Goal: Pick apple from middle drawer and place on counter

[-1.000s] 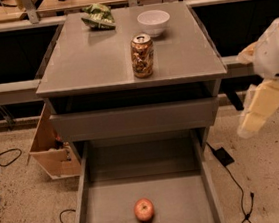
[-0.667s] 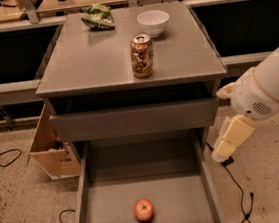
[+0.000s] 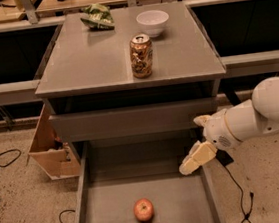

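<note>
The red-orange apple (image 3: pixel 143 209) lies on the flat grey floor of the open middle drawer (image 3: pixel 115 207), near its middle. My gripper (image 3: pixel 195 158) hangs over the drawer's right wall, up and to the right of the apple, well apart from it and holding nothing. The white arm reaches in from the right. The grey counter (image 3: pixel 89 64) tops the cabinet behind the drawer.
On the counter stand a soda can (image 3: pixel 141 56), a white bowl (image 3: pixel 152 22) and a green chip bag (image 3: pixel 97 16). A closed drawer front (image 3: pixel 125 121) sits above the open one. A cardboard box (image 3: pixel 50 149) stands left of the cabinet. Cables lie on the floor.
The arm and gripper have moved left and down, from right of the cabinet to over the drawer's right wall. The apple has not moved.
</note>
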`<state>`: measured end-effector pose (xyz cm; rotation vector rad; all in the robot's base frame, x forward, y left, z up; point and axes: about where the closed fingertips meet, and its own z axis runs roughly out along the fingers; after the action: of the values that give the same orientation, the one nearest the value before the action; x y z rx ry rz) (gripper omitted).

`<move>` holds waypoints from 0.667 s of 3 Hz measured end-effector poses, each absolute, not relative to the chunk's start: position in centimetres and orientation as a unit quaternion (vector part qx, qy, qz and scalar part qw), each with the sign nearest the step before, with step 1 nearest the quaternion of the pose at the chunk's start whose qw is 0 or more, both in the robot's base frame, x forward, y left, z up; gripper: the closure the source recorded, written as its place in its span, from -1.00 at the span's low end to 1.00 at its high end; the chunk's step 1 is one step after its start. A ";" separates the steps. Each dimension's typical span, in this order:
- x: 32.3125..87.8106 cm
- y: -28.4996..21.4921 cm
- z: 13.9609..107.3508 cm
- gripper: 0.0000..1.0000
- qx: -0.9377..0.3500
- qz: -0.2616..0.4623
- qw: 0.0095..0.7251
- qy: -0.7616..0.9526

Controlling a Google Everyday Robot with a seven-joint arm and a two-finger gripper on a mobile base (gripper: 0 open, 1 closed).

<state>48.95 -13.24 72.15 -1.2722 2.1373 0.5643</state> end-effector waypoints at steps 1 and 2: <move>51.4 -13.2 71.9 -1.00 -0.458 0.195 0.327 0.803; 51.4 -13.2 71.9 -1.00 -0.458 0.195 0.327 0.803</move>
<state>51.43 -13.23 71.86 -1.1983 2.1042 0.5105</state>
